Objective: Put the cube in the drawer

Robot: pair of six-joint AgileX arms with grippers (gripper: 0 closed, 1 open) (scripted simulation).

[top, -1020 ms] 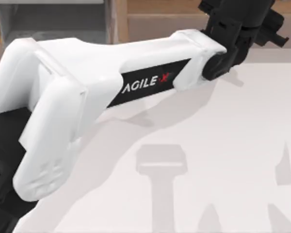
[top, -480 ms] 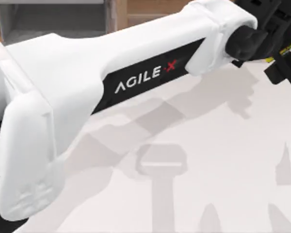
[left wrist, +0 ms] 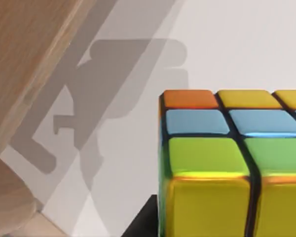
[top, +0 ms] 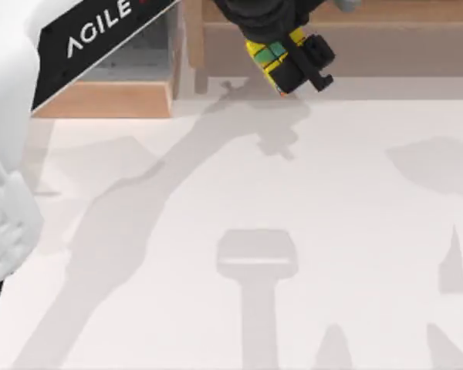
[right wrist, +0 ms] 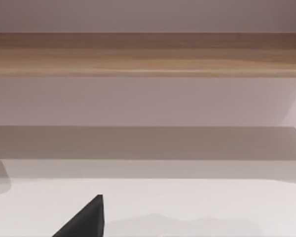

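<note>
L end effector (top: 289, 58) gripping half-hidden cube (top: 272, 55)

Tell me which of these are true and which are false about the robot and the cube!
1. The left gripper is holding the cube. True.
2. The cube is lying inside the drawer. False: it is held in the air, to the right of the drawer, near the shelf.
3. The cube has yellow and green tiles. True; the left wrist view also shows blue and orange ones.
4. The drawer is at the table's right side. False: it is at the upper left of the top view.
5. The table is white. True.
</note>
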